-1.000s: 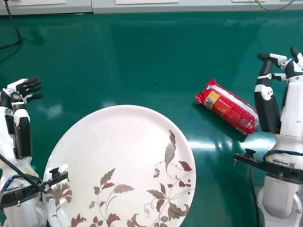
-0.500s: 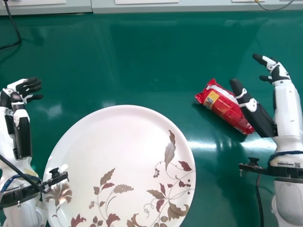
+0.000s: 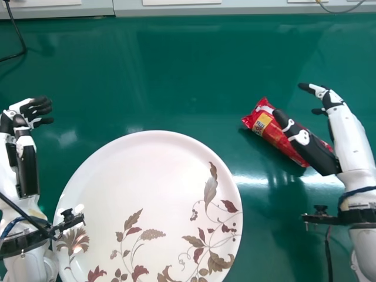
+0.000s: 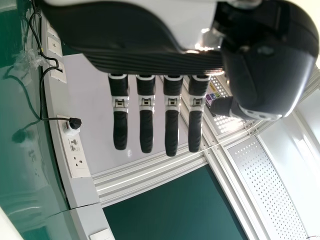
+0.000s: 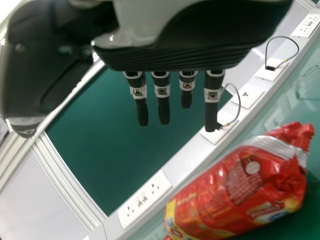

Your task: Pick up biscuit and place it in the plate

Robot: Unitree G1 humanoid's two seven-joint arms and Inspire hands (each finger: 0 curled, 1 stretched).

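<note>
At the left of the head view, a black cable (image 3: pixel 22 38) drops onto my green worktop (image 3: pixel 153 76). Nearer me, my left hand (image 3: pixel 26 126) waits above the worktop, its fingers spread a little and only softly bent, with nothing in them. In the left wrist view my left hand (image 4: pixel 171 115) has its fingers stretched out nearly straight in a row, the thumb standing off to one side. The black bracket (image 3: pixel 38 235) on that wrist pokes out so that its end overlaps the plate's rim as I look down.

Next comes the big round white plate (image 3: pixel 135 170), decorated with brown and maroon leaves and flowers towards its near side. Just past its upper right edge lies the biscuit packet (image 3: pixel 271 134), red with a yellow patch, flat on the worktop and slanting down to the right, apart from the plate.

At the right, my right hand (image 3: pixel 348 138) is beside the packet, open and gripping nothing. Its fingers reach beyond the packet, gently curved, with a wide gap to the thumb, which covers part of the wrapper from above; whether it touches, I can't tell. In the right wrist view, my fingers (image 5: pixel 162 100) point out almost straight, apart from the packet.
</note>
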